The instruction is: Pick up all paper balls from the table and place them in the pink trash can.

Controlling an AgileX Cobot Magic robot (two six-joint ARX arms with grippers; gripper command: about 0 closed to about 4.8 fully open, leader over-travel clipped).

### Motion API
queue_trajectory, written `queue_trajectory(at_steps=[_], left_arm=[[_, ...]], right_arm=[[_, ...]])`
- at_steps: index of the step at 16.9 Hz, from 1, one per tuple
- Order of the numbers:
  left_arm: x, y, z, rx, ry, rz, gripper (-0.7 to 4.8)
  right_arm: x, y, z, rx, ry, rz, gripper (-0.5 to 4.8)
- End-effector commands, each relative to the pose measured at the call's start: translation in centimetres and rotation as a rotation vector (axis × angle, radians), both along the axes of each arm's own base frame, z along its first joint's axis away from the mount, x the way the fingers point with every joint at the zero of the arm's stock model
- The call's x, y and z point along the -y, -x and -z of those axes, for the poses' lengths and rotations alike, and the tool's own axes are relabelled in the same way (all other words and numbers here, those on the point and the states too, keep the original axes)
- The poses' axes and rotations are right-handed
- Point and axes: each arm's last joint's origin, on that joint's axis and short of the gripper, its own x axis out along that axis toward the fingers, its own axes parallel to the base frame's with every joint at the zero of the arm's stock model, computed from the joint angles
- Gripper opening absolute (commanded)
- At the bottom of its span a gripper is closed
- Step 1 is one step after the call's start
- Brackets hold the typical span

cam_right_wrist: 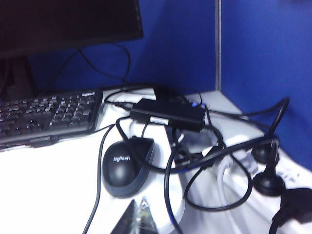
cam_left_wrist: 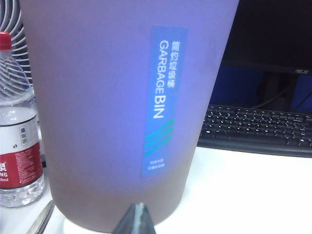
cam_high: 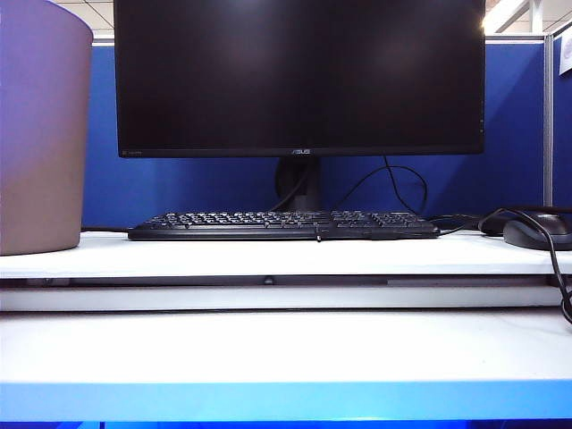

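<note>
On the far left of the white table [cam_high: 268, 255] stands the pink trash can [cam_high: 40, 134], tall and tapered, a blue "GARBAGE BIN" label [cam_left_wrist: 161, 97] on its side; its inside cannot be seen from here. A water bottle [cam_left_wrist: 17, 126] stands just beside it. To its right a dark monitor [cam_high: 299, 76] rises over a black keyboard [cam_high: 284, 225], with a mouse [cam_right_wrist: 127, 165] and tangled cables [cam_right_wrist: 204, 156] at the far right. No paper balls show on the table. The left gripper [cam_left_wrist: 138, 222] sits clenched just before the bin; the right gripper [cam_right_wrist: 138, 219] is clenched near the mouse.
</note>
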Motion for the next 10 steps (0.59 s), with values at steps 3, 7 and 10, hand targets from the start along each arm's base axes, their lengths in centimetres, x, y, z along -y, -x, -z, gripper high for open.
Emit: queue_trajectory(at_steps=[3,7,10], left_arm=[[-0.01,0.02,-0.08,0.008,0.003,-0.001,-0.04],[-0.01,0.02,-0.08,0.008,0.003,-0.001,-0.05],[-0.01,0.02,-0.08,0.008,0.003,-0.001,-0.05]], right_arm=[[-0.30,-0.04,0.02,0.013,0.081,-0.097,-0.06],[-0.33,-0.01,-0.27,0.044,0.086,-0.105,-0.06],[-0.32,-0.01,-0.31,0.048,0.085,-0.104,-0.06]])
